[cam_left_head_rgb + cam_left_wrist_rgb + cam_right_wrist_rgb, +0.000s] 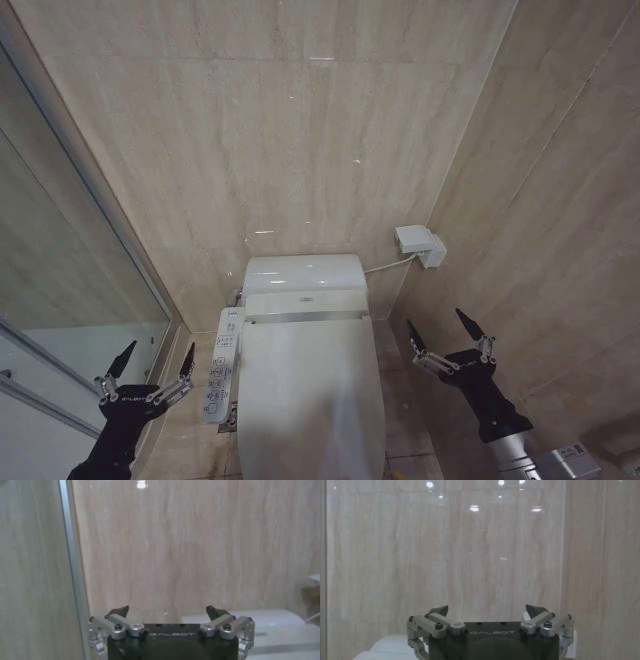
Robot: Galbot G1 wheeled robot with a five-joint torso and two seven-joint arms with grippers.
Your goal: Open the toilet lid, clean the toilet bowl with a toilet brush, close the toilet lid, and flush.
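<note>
Flanking the closed toilet lid (310,385), my left gripper (153,365) and right gripper (440,333) hung wide open, empty; I judged its front edge the best place to lift.

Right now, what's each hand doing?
Left hand: open, empty, beside the toilet lid.
Right hand: open, empty, on the other side.

The large white glossy plastic toilet lid (310,385) lies shut, its hinge end toward the beige tiled back wall (280,140). A white button control panel (224,365) sits along its left side. A small white wall box (420,245) hangs behind and to its right. A framed glass partition (70,270) stands on the left.
</note>
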